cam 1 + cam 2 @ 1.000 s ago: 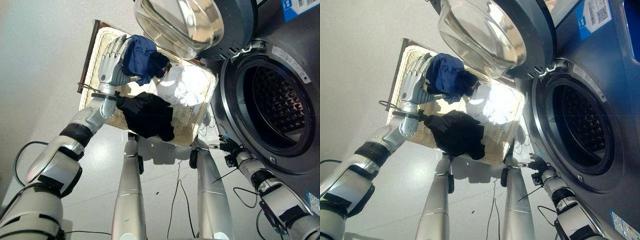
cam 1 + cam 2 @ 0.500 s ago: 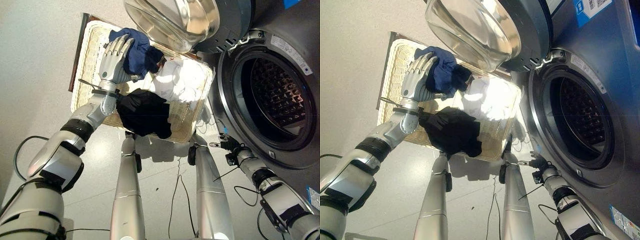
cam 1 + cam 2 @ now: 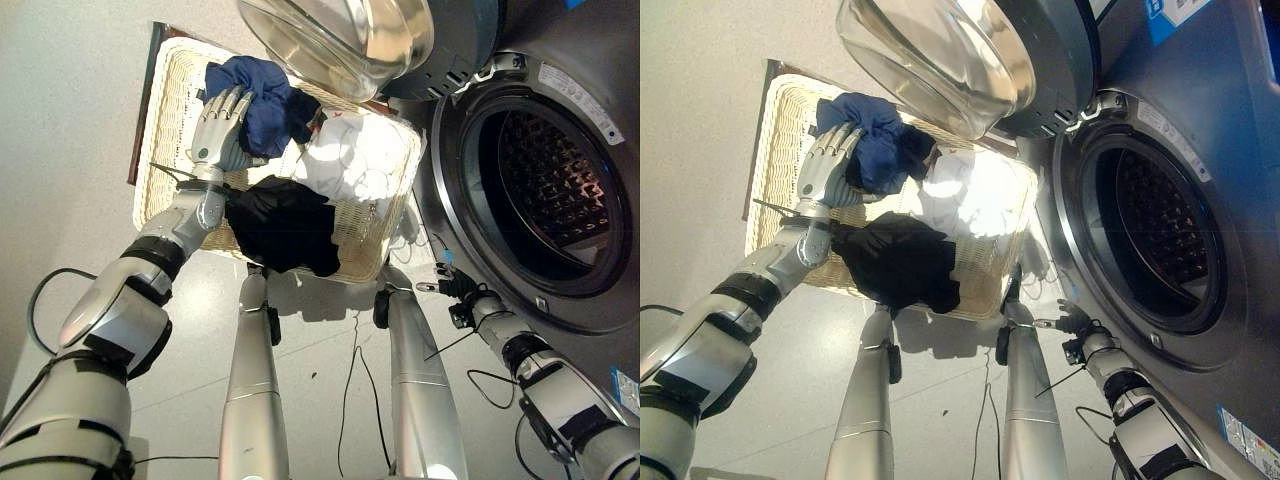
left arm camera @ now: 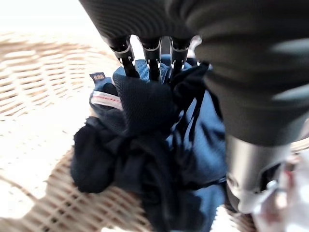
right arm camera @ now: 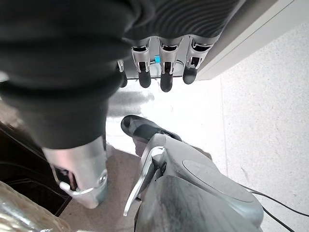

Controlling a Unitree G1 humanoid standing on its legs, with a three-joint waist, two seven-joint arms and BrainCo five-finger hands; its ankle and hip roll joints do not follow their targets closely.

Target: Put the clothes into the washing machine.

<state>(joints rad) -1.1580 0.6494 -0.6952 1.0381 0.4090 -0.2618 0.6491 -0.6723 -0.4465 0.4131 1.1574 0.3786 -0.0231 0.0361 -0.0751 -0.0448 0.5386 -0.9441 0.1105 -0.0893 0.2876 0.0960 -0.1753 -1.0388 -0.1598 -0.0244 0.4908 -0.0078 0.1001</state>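
Blue garment in far-left of basket, left hand open against it. Right hand low, fingers relaxed, empty. Risk: shallow grip, cloth slips before drum.

You look down from the head: both eye views share the wicker basket at left and washing machine at right. Each wrist view looks closely along its own hand.
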